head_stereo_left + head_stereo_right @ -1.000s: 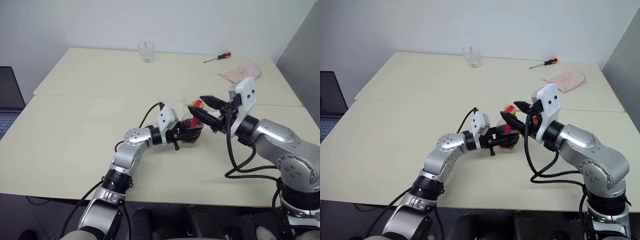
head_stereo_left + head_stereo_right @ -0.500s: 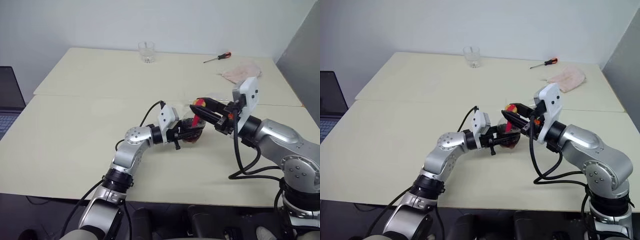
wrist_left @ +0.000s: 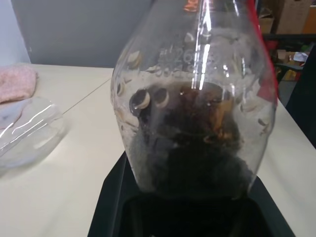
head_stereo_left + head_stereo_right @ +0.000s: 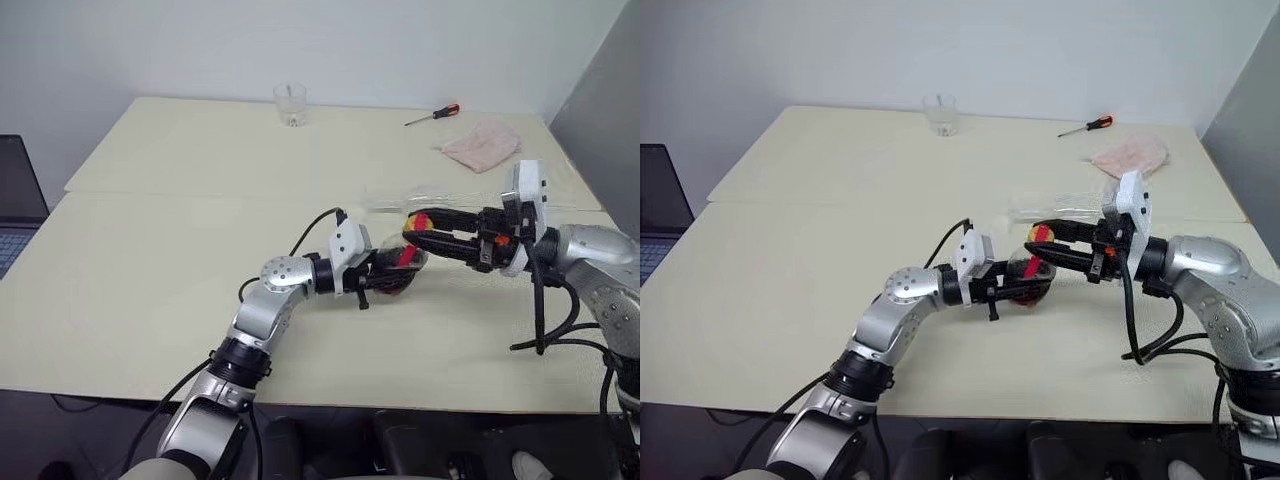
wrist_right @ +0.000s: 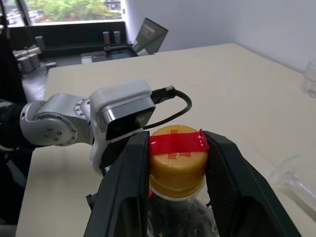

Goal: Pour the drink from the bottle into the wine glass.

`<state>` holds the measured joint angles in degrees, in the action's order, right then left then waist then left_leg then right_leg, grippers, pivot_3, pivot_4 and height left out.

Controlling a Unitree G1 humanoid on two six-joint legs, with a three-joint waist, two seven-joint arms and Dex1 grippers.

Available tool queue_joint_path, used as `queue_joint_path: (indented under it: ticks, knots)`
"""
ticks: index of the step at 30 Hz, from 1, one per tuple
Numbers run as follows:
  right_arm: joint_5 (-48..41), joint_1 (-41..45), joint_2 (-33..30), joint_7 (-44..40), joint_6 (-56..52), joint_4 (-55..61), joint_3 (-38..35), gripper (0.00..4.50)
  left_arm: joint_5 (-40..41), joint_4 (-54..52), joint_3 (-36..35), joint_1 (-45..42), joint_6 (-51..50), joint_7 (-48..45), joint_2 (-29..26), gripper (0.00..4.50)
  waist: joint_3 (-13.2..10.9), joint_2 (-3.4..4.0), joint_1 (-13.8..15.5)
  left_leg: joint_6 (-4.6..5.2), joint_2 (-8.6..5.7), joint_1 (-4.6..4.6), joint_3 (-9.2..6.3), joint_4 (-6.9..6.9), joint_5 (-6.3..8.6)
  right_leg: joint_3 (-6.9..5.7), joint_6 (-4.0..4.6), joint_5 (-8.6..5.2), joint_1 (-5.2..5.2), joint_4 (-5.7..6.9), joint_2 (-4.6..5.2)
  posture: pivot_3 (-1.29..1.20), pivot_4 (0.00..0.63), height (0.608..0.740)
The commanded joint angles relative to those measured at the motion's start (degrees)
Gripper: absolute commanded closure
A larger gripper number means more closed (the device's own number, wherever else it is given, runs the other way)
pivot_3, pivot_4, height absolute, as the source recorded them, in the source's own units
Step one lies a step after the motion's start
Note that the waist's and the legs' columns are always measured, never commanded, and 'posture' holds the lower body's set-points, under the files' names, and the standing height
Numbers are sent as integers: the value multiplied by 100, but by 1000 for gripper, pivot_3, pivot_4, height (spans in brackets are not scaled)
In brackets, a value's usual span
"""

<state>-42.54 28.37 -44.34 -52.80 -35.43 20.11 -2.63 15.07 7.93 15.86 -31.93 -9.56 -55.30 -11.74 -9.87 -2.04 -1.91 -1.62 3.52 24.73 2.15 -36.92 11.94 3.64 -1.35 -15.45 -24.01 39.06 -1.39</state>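
Since a second ago our right arm has swung out to the right and flattened, so the right gripper (image 4: pixel 1052 242) is now reaching in level from the right instead of angling down from above. Its two black fingers (image 5: pixel 129 177) are now clamping the yellow cap (image 5: pixel 177 157) from both sides, with a strip of red tape running across the top of the cap. A second ago those fingers were wider and just hovering by the neck.

Our left gripper (image 4: pixel 388 276) is pointing right and clenching the round body of the bottle (image 4: pixel 398 270), which is held well above the table (image 4: pixel 160 280) near the middle, a bit towards the near edge. In the left wrist view we're seeing the drink (image 3: pixel 197 143), dark and almost black, filling the lower part of the bottle with bubbles clinging to the plastic. The bottle has shifted slightly right along with the hand.

The wine glass (image 4: pixel 420 198) is lying on its side on the table, just beyond the bottle and the right gripper. It's clear and hard to make out, so we can't tell exactly how the stem is pointing.

Farther away, a tumbler (image 4: pixel 289 103) is standing near the far edge, a screwdriver (image 4: pixel 433 114) is lying at the far right, and a pink cloth (image 4: pixel 481 143) is sitting just nearer than that. A laptop (image 4: pixel 18 205) is peeking in at the left.
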Motion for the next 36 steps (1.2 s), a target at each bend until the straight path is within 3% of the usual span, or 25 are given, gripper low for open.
queue_joint_path:
  ticks: [1,12,20,26,36]
  knots:
    - [421,292,-217,-538,462,-481,-12,3249,149,-128,-347,-81,103,56,-72,3415,0,0,10,0,0,0,0,-1,0,0,0,0,0,0,1,0,150,740]
    - [58,1156,97,-1234,294,-1014,114,3249,180,-190,-338,-40,60,104,-92,3419,0,1,21,0,0,1,-1,-3,0,-2,12,8,0,1,6,0,150,740]
    - [-542,1467,565,-908,-209,-873,-294,3249,192,-234,-345,-7,31,110,-108,3420,0,1,18,0,0,1,-2,-4,0,-2,17,11,0,2,8,0,150,740]
    - [-696,1441,749,-635,-412,-705,-456,3249,192,-245,-341,2,18,115,-102,3421,0,1,19,0,0,2,-1,-4,0,-2,24,15,0,3,8,0,150,740]
    - [-439,1177,501,-640,-527,-392,-179,3249,184,-219,-343,-15,34,91,-90,3436,0,2,17,0,0,2,-1,-4,0,-2,23,14,0,3,7,0,150,740]
